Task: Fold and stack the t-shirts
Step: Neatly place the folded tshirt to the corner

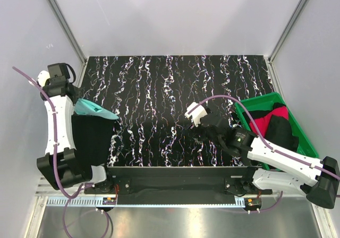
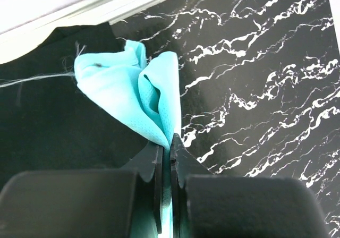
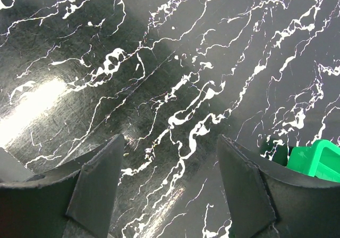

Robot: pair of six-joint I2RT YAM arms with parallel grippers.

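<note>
My left gripper [image 2: 170, 142] is shut on a bunched fold of the turquoise-mint t-shirt [image 2: 133, 89], held at the mat's left edge [image 1: 94, 109]. Under it lies a flat black t-shirt [image 1: 89, 137], also seen in the left wrist view [image 2: 58, 121]. My right gripper [image 3: 170, 147] is open and empty, well above the bare black marbled mat [image 1: 159, 89], just left of the green tray [image 1: 297, 122]. The tray holds a red-pink t-shirt [image 1: 268, 122] and black t-shirts [image 1: 281, 132] heaped together.
The green tray's corner shows at the right edge of the right wrist view [image 3: 319, 158]. White enclosure walls stand on three sides, and a white ledge [image 2: 79, 9] runs along the left side of the black t-shirt. The arm bases sit at the near edge.
</note>
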